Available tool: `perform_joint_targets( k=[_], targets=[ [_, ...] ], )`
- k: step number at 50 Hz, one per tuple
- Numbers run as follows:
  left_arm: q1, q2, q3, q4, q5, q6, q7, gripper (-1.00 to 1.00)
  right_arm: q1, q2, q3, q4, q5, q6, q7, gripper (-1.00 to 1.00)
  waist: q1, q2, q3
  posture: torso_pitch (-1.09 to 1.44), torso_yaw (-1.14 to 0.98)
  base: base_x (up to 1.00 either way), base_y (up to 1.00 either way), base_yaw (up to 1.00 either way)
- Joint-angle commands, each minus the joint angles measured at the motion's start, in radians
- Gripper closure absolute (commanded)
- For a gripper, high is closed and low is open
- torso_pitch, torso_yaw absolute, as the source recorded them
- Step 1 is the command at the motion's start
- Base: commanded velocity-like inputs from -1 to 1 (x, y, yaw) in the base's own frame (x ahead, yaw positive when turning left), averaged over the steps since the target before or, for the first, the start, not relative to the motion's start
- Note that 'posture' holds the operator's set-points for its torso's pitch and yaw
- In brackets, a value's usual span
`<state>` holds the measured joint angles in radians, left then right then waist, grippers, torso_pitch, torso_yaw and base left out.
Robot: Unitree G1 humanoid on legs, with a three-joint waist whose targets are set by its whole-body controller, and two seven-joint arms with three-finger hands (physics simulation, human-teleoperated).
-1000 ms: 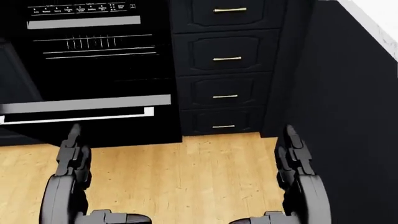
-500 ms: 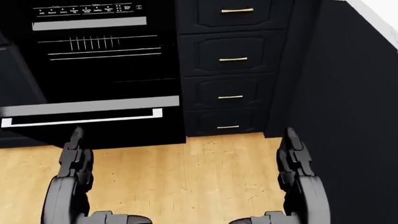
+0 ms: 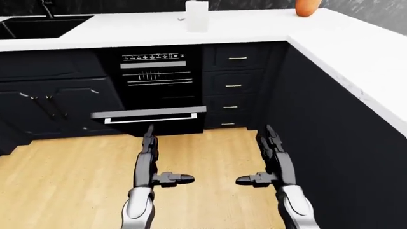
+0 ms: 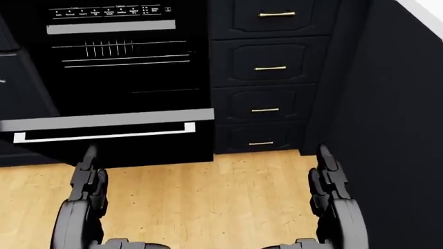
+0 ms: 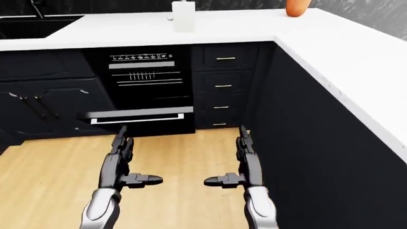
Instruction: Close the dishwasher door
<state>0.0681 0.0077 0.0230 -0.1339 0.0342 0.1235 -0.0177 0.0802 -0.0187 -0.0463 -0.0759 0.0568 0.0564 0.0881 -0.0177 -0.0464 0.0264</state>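
Observation:
The black dishwasher (image 3: 156, 76) sits under the white counter, its racks and control strip showing. Its door (image 3: 149, 114) hangs partly open, with a grey top edge and a white handle (image 4: 104, 136). My left hand (image 4: 89, 176) is open, fingers pointing at the door's lower edge, just short of it and apart from it. My right hand (image 4: 325, 174) is open too, over the wooden floor, in line with the drawers to the right of the dishwasher. Neither hand holds anything.
A stack of dark drawers (image 3: 234, 86) with gold pulls stands right of the dishwasher. A dark peninsula wall (image 3: 330, 133) runs close along my right arm. Cabinet doors (image 3: 51, 102) and a sink (image 3: 38, 26) lie to the left. A white container (image 3: 197, 15) and an orange vase (image 3: 307, 6) stand on the counter.
The whole picture has slid right and a little down, so the camera has moved; the dishwasher door sits nearer the view's middle. Both hands stay open, slightly lower in the view.

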Motion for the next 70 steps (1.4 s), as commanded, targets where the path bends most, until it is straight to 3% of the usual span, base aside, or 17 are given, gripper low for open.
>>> perform_joint_targets(
  k=[1,6,9,11,20,23,24,28,32,36,47,50,61,63,65,66,70],
  targets=[
    [-0.022,0.008,0.017,-0.052,-0.001,-0.038,0.007,-1.0,-0.021,0.005,0.017,-0.06,0.002,-0.031,0.007,-1.0,0.007,0.001,-0.015,0.0,0.0,0.0,0.21,0.0],
    [-0.008,0.009,0.022,-0.098,-0.007,-0.014,0.003,-1.0,0.002,0.007,0.023,-0.105,0.004,-0.017,0.009,-1.0,0.005,0.068,0.0,0.0,0.0,0.0,0.21,0.0],
    [0.002,0.006,0.018,-0.126,-0.005,-0.002,0.003,-1.0,0.008,0.009,0.025,-0.119,0.002,-0.013,0.007,-1.0,0.002,0.14,-0.027,0.0,0.0,0.0,0.21,0.0],
    [-0.009,0.007,0.023,-0.103,-0.008,-0.013,0.003,-1.0,0.005,0.009,0.025,-0.115,0.001,-0.015,0.007,-1.0,0.013,0.116,0.0,0.0,0.0,0.0,0.21,0.0],
    [0.025,0.008,0.038,-0.238,-0.03,0.071,-0.007,-1.0,0.04,0.012,0.04,-0.187,-0.002,0.011,0.006,-1.0,0.017,0.028,0.0,0.0,0.0,0.0,0.21,0.0],
    [0.053,0.006,0.041,-0.332,-0.035,0.12,-0.015,-1.0,0.054,0.013,0.042,-0.214,-0.026,0.0,-0.009,-1.0,0.015,-0.038,-0.009,0.0,0.0,0.0,0.21,0.0],
    [0.055,0.005,0.043,-0.342,-0.035,0.127,-0.018,-1.0,0.059,0.014,0.046,-0.223,-0.019,0.006,-0.003,-1.0,0.004,0.003,0.0,0.0,0.0,0.0,0.2,0.0],
    [0.055,0.005,0.057,-0.375,-0.042,0.151,-0.029,-1.0,0.07,0.011,0.037,-0.276,-0.011,0.034,0.001,-1.0,0.008,-0.003,-0.009,0.0,0.0,0.0,0.21,0.0],
    [0.048,0.002,0.058,-0.354,-0.046,0.138,-0.033,-1.0,0.057,0.012,0.03,-0.252,-0.01,0.027,0.002,-1.0,0.009,0.037,0.005,0.0,0.0,0.0,0.21,0.0],
    [0.031,0.002,0.049,-0.29,-0.036,0.104,-0.025,-1.0,0.045,0.01,0.024,-0.241,-0.006,0.033,0.005,-1.0,0.008,0.138,-0.014,0.0,0.0,0.0,0.21,0.0],
    [0.026,0.001,0.025,-0.218,-0.021,0.057,-0.009,-1.0,0.051,0.018,0.069,-0.184,-0.033,-0.015,0.0,-1.0,0.016,0.034,0.001,0.0,0.0,0.0,0.21,0.0],
    [0.025,0.0,0.015,-0.191,-0.014,0.035,-0.006,-1.0,0.049,0.015,0.068,-0.179,-0.031,-0.016,0.001,-1.0,0.013,-0.024,-0.005,0.0,0.0,0.0,0.21,0.0],
    [0.032,0.001,0.012,-0.216,-0.017,0.051,-0.009,-1.0,0.052,0.014,0.064,-0.198,-0.023,0.001,0.004,-1.0,0.007,0.048,0.002,0.0,0.0,0.0,0.23,0.0],
    [0.028,0.001,0.014,-0.205,-0.017,0.044,-0.009,-1.0,0.051,0.015,0.063,-0.199,-0.022,0.003,0.004,-1.0,0.005,0.087,-0.003,0.0,0.0,0.0,0.32,0.0],
    [0.03,0.001,0.013,-0.211,-0.017,0.049,-0.009,-1.0,0.056,0.016,0.066,-0.212,-0.023,0.009,0.003,-1.0,0.012,0.166,-0.026,0.0,0.0,0.0,0.32,0.0],
    [0.032,0.0,0.013,-0.219,-0.018,0.054,-0.008,-1.0,0.053,0.015,0.063,-0.204,-0.022,0.004,0.003,-1.0,0.02,0.1,-0.006,0.0,0.0,0.0,0.32,0.0],
    [0.025,0.001,0.016,-0.199,-0.021,0.042,-0.009,-1.0,0.046,0.014,0.056,-0.191,-0.016,-0.001,0.005,-1.0,0.018,0.089,-0.009,0.0,0.0,0.0,0.32,0.0]
  ],
)
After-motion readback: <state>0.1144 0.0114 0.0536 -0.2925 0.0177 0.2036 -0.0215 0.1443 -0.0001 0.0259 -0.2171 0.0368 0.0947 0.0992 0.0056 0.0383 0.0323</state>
